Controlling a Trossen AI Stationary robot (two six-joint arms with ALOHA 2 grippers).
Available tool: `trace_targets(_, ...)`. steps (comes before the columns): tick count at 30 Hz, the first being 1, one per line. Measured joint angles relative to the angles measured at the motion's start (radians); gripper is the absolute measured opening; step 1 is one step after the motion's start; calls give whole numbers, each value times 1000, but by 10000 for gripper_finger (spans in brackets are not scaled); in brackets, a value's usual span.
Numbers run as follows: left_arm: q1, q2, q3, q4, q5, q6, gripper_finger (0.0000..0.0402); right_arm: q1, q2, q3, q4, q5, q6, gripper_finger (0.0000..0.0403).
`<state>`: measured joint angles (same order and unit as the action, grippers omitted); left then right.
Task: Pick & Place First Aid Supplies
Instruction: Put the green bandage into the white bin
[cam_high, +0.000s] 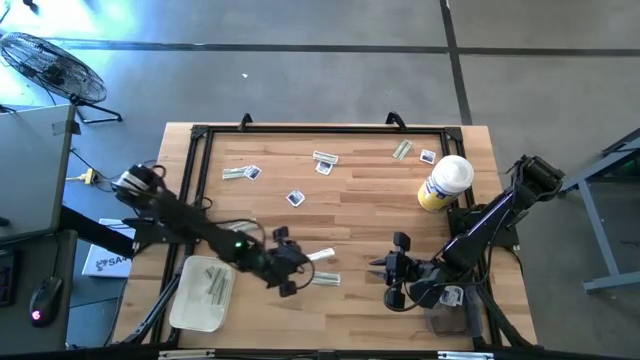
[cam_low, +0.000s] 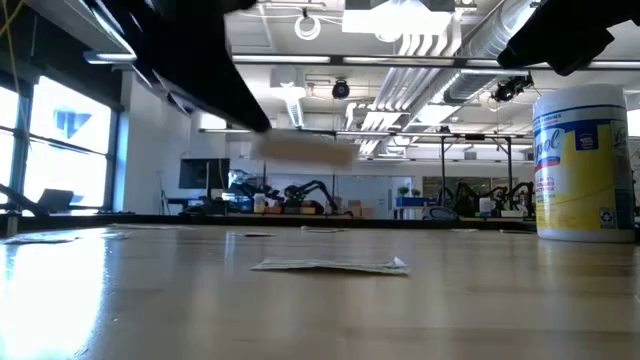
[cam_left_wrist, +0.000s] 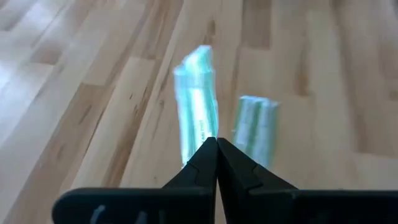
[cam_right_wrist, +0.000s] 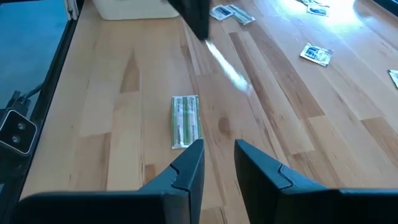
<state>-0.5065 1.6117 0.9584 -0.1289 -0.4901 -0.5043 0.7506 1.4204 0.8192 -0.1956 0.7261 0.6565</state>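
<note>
A narrow pale greenish strip packet (cam_left_wrist: 197, 102) is pinched in the closed left gripper (cam_high: 297, 260) and held above the wooden table (cam_high: 350, 205). A second strip packet (cam_right_wrist: 185, 120) is seen lying flat just beside it. The right gripper (cam_right_wrist: 217, 163) is held nearby, fingers apart and empty.

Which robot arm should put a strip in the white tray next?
Probably the left: its gripper is shut on a strip, and the tray lies beside that arm. The right gripper hangs open, empty.

Left hand (cam_high: 298, 259) pinched closed, right hand (cam_high: 385, 281) parted.
</note>
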Motion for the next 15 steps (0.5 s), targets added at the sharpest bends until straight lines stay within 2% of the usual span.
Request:
trace_targets(6, -143, -136, 57, -346, -15, -172, 1, -11, 0, 0, -12, 4, -2, 82)
trace_targets(11, -296, -211, 111, -666, 38, -455, 0, -18, 0, 0, -18, 5, -2, 82)
trace_targets(15, -427, -253, 148, -778, 97, -625, 0, -20, 0, 0, -17, 38, -8, 82)
